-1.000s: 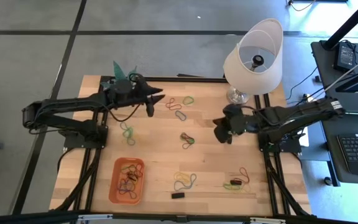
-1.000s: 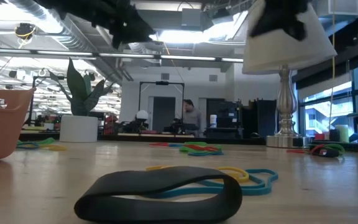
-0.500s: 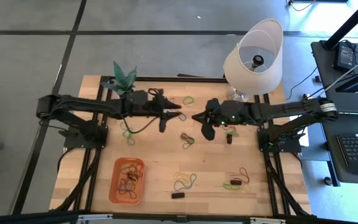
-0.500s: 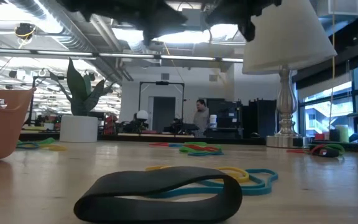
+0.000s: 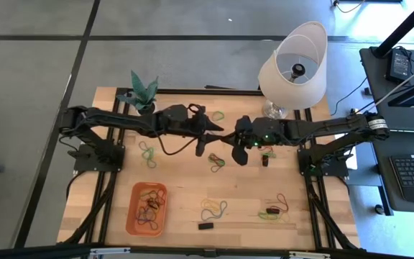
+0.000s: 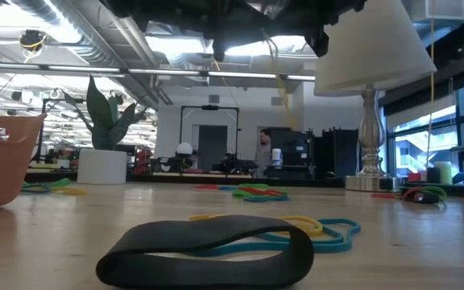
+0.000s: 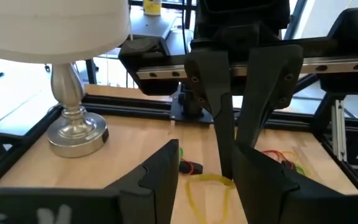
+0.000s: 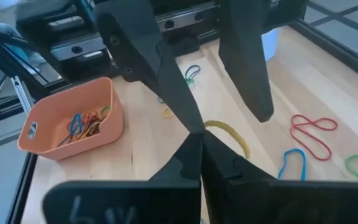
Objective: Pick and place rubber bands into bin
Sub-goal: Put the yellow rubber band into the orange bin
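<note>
The rubber bands (image 5: 213,209) lie scattered over the wooden table (image 5: 185,180): some near the back edge, a dark tangle at the middle, a yellow and teal cluster and a mixed one toward the front edge, a green one toward the left side. One yellow band (image 8: 229,134) is off the table altogether, pinched in the right gripper (image 5: 230,138), whose fingers are pressed fully together on it above the middle of the table. The left gripper (image 5: 213,141) has its tip almost touching the right one, fingers parted partway with the right gripper's closed tips standing between them. It looks like a hand-over in mid-air: the right arm offers the band so that the left arm, which sits nearer the bin (image 5: 147,209), can carry it there. I cannot tell whether the left fingers touch the band yet.

The bin stands near the front left corner and already holds several bands. A lamp (image 5: 293,66) with a white shade stands at the back right corner, a potted plant (image 5: 142,92) at the back left, and a wide black rubber band near the front edge. Beyond the table is an open workshop with ceiling ducts and windows; a person (image 6: 264,151) stands far back.
</note>
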Action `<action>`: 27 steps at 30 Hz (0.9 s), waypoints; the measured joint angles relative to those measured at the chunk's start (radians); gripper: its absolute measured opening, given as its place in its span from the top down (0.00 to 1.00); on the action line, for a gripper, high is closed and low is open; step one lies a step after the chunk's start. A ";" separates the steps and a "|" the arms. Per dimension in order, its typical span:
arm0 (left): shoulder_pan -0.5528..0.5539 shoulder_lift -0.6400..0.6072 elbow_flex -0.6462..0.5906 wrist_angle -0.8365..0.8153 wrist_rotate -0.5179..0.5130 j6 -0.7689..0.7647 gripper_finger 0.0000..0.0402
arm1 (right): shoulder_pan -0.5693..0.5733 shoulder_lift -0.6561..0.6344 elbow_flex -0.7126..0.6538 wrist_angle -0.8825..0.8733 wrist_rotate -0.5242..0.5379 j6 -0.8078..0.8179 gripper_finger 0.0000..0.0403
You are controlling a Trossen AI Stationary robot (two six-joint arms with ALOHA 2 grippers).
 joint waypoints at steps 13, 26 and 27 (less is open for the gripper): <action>-0.003 -0.001 -0.001 0.001 0.015 0.000 0.65 | -0.006 -0.001 0.002 -0.014 0.040 -0.001 1.00; -0.005 -0.001 -0.001 -0.035 0.028 -0.008 0.65 | -0.005 -0.004 0.003 0.046 0.040 -0.025 1.00; -0.007 -0.001 -0.001 -0.035 0.027 -0.008 0.65 | -0.005 -0.004 0.003 0.060 0.039 -0.029 1.00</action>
